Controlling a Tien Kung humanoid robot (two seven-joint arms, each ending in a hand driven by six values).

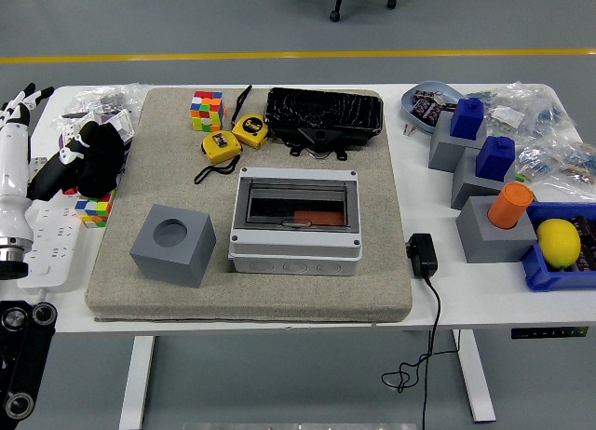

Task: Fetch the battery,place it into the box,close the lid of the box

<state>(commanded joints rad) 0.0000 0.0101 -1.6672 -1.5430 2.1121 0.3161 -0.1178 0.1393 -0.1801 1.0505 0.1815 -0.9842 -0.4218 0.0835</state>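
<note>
The grey box (pixel 294 253) stands on the beige mat (pixel 186 290) at the table's middle. Its dark see-through lid (pixel 296 202) lies flat over the opening. Through the lid an orange-red flat thing (pixel 298 217), apparently the battery, shows inside the box. My left arm rests at the far left edge, its white forearm upright and the left hand (pixel 26 100) at the top with fingers extended, holding nothing, far from the box. My right arm does not show.
On the mat are a grey cube with a round hole (pixel 172 244), two yellow tape measures (pixel 233 137), a puzzle cube (pixel 207 110) and a black pack (pixel 323 114). A black adapter (pixel 422 255) with its cable lies right of the mat. Grey and blue blocks, an orange cylinder (pixel 509 205) and a lemon (pixel 559 241) are at the right.
</note>
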